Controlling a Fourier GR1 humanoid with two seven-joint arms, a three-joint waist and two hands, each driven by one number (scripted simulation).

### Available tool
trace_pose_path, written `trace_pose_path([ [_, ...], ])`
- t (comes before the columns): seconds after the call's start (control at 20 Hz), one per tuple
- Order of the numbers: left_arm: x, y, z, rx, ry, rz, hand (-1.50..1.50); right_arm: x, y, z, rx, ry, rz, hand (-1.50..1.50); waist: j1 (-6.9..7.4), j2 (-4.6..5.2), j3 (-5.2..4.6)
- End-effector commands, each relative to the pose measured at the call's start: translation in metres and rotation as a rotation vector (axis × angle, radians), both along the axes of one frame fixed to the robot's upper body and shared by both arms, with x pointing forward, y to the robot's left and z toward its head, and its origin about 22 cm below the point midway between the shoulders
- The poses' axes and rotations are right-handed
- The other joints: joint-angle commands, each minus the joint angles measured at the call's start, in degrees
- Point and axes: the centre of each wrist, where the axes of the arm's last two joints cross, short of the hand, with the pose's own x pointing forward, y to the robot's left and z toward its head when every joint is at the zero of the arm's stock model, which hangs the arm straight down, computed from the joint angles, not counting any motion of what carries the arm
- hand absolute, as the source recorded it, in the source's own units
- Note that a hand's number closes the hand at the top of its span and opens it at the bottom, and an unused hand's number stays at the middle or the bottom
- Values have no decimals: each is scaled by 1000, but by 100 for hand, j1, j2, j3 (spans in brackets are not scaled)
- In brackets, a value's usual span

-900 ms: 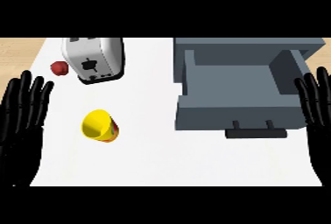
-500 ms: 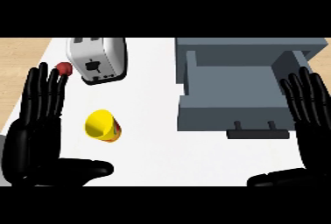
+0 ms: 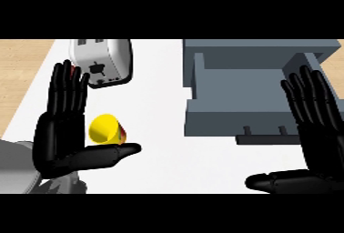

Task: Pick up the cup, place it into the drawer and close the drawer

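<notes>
Left hand nearer cup, drawer open

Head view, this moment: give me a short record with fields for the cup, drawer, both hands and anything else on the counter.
drawer: grey, pulled open
cup: yellow, on its side on the counter, outside the drawer
left hand: open, fingers straight, beside the cup, thumb below it in view; contact unclear
right hand: open, at the drawer's right side
other: toaster, upper left

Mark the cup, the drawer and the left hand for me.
cup (image 3: 104, 129), head view, its yellow body.
drawer (image 3: 232, 119), head view, its front wall.
left hand (image 3: 57, 139), head view, its palm.
</notes>
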Motion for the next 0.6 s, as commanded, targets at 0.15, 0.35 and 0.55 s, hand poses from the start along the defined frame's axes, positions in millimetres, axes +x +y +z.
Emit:
trace_pose_path([
  [0.15, 21, 7, 10, -34, 1, 5, -150, -3, 5, 2, 24, -7, 17, -150, -6, -1, 2],
  [0.35, 18, -4, -1, -9, 43, 15, -150, -2, -5, -13, 11, 4, -4, -150, -5, -1, 2],
  [0.55, 1, -2, -18, -37, 64, 40, -150, -9, -3, -1, 8, -12, 13, -150, -1, -3, 2],
])
